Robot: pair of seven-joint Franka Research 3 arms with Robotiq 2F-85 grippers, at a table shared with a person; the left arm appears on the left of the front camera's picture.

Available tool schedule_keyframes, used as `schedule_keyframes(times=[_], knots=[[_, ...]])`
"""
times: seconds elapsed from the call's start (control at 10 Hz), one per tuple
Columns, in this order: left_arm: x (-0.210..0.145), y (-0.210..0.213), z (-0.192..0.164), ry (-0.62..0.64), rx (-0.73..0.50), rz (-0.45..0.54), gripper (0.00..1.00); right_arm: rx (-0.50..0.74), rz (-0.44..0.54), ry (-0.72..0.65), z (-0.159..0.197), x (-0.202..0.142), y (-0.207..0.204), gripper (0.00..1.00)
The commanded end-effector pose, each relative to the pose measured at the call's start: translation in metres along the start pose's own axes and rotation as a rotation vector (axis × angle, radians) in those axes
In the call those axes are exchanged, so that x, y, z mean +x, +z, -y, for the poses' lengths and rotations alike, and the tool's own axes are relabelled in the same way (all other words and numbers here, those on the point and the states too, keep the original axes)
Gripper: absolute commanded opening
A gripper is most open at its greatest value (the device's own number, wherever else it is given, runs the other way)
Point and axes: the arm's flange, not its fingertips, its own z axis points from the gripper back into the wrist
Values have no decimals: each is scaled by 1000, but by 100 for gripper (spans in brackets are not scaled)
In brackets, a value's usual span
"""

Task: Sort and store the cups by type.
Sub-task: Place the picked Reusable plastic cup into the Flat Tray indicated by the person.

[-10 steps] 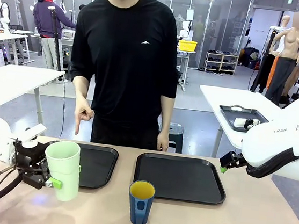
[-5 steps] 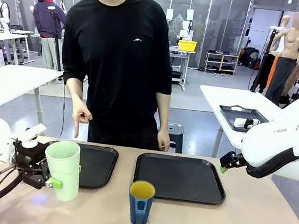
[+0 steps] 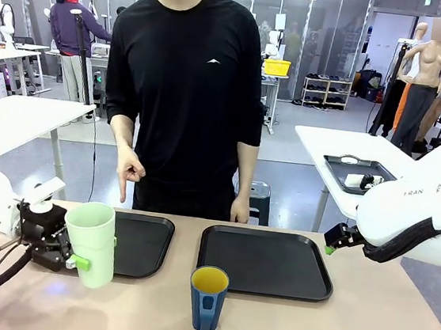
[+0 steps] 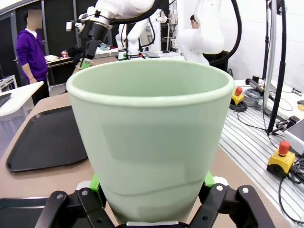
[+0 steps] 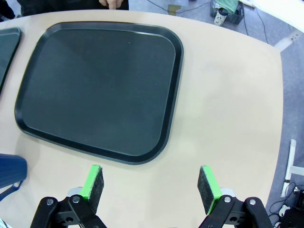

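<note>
Beige tabletop [image 3: 393, 328]: the blue mug [image 3: 207, 299] stands at 7 o'clock of the right tray [image 3: 265, 262]. Left gripper [image 3: 82, 259] clamps the mint tumbler [image 3: 92, 238] at 6 o'clock of the left tray [image 3: 144, 244]; its wrist view shows green pads [image 4: 94, 182] gripping low. Right gripper [image 5: 149, 183] hovers, jaws wide.

The right tray [image 3: 265, 262] offers open surface; the mug [image 3: 207, 299] stands just before its near-left corner. A person's hand [image 3: 129, 172] hangs over, perhaps behind, the left tray's [image 3: 144, 244] far edge.

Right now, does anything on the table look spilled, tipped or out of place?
Nothing stands out: the left gripper holds the mint-green tumbler, the blue mug stands upright, and nothing is spilled.
</note>
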Motion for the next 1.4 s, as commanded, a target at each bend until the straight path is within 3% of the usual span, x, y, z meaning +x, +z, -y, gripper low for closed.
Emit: schedule_keyframes(times=[0.0,0.3,0.5,1.3], knots=[[-10,27,-26,-56,49,-13,84,5,-2,-3,1,-1,-1,100],[-27,75,-73,-73,156,-4,84,5,-2,-3,1,-1,-1,100],[-32,97,-100,-101,186,66,84,5,-2,-3,1,-1,-1,100],[-33,97,-108,-99,200,14,84,5,-2,-3,1,-1,-1,100]])
